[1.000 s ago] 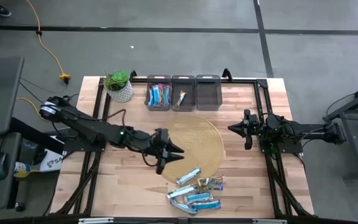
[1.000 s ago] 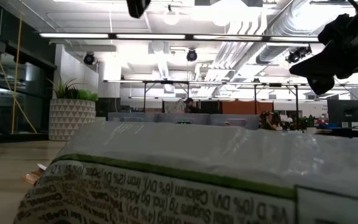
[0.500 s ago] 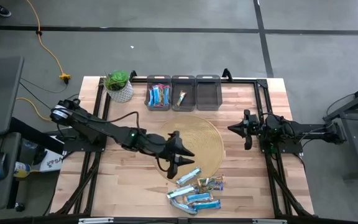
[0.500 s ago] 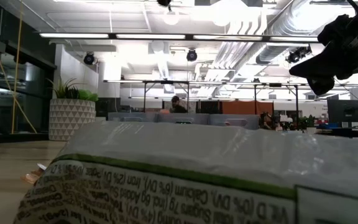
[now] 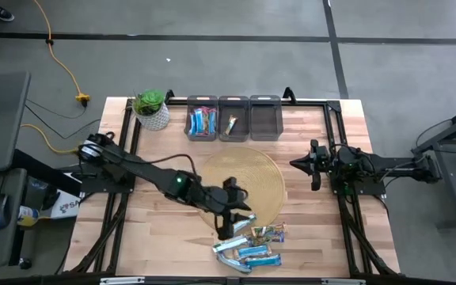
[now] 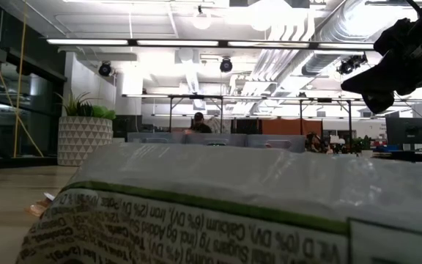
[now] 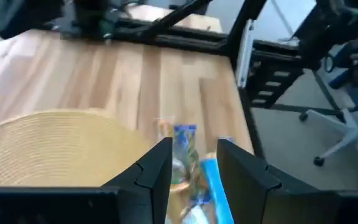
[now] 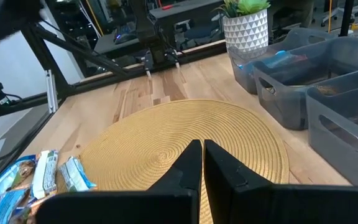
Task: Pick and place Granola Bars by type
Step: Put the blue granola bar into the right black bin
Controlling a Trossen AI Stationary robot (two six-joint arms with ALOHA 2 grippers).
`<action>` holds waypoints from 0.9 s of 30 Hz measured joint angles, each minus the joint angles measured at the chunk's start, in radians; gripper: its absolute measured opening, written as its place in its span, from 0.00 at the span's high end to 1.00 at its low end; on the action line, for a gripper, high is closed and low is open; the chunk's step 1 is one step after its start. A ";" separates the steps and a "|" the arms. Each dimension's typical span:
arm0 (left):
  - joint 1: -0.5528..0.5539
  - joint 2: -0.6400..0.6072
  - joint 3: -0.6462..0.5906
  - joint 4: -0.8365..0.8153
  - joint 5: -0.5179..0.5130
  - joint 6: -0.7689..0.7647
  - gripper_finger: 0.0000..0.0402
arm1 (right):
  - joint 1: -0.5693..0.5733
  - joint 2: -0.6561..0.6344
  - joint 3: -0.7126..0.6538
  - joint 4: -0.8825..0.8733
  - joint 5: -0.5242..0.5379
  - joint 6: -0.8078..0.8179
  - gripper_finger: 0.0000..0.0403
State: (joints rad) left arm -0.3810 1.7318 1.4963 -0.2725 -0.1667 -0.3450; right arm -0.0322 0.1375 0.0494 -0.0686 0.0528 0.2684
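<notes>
Woven mat (image 5: 252, 180), potted plant (image 5: 150, 108), three bins (image 5: 233, 119)

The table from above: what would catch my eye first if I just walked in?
Probably the left gripper, stretched out over a pile of granola bars near the table's front edge, fingers open around nothing. Behind it lies a round straw mat, and at the back stand three grey bins, the left-hand one already holding blue bars. The right gripper waits shut at the mat's right side.
</notes>
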 joint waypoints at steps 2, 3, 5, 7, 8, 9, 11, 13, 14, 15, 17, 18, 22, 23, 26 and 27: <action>-0.007 0.016 0.021 -0.043 0.003 -0.001 0.69 | 0.000 0.000 0.000 -0.002 0.000 0.000 1.00; -0.014 0.021 0.030 -0.078 0.005 -0.003 0.69 | 0.000 0.000 0.000 -0.002 0.000 0.000 1.00; -0.020 0.046 0.061 -0.067 0.009 -0.004 0.69 | 0.000 0.001 0.000 0.002 0.000 0.000 1.00; -0.029 0.054 0.073 -0.137 0.010 -0.004 0.69 | 0.000 0.005 0.001 0.007 0.000 0.000 1.00; -0.033 0.059 0.079 -0.148 0.009 -0.004 0.69 | 0.000 0.005 0.001 0.005 0.000 0.000 1.00; -0.033 0.070 0.085 -0.132 0.009 -0.004 0.69 | 0.000 0.009 0.001 0.008 0.000 0.000 1.00; -0.041 0.074 0.089 -0.146 0.009 -0.003 0.69 | 0.000 0.011 0.002 0.001 0.000 0.000 1.00; -0.047 0.077 0.096 -0.165 0.011 -0.003 0.69 | 0.000 0.017 0.002 0.006 0.000 0.000 1.00; -0.050 0.079 0.097 -0.162 0.016 -0.003 0.69 | 0.000 0.018 0.002 0.006 0.000 0.000 1.00; -0.053 0.083 0.100 -0.163 0.021 -0.003 0.69 | 0.000 0.018 0.002 0.006 0.000 0.000 1.00; -0.060 0.088 0.100 -0.179 0.025 -0.002 0.69 | 0.000 0.018 0.002 0.006 0.000 0.000 1.00; -0.066 0.090 0.098 -0.186 0.025 -0.003 0.69 | 0.000 0.019 0.002 0.006 0.000 0.000 1.00; -0.080 0.089 0.098 -0.181 0.026 -0.002 0.69 | 0.000 0.020 0.002 0.004 0.000 0.000 1.00; -0.083 0.089 0.098 -0.181 0.025 0.000 0.69 | 0.000 0.020 0.002 0.002 0.000 0.000 1.00; -0.093 0.089 0.098 -0.180 0.027 0.000 0.69 | 0.000 0.019 0.002 0.006 0.000 0.000 1.00; -0.096 0.089 0.098 -0.180 0.027 0.000 0.69 | 0.000 0.020 0.002 0.006 0.000 0.000 1.00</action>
State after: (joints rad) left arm -0.4768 1.8210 1.5940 -0.4522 -0.1395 -0.3451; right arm -0.0321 0.1574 0.0509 -0.0628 0.0530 0.2686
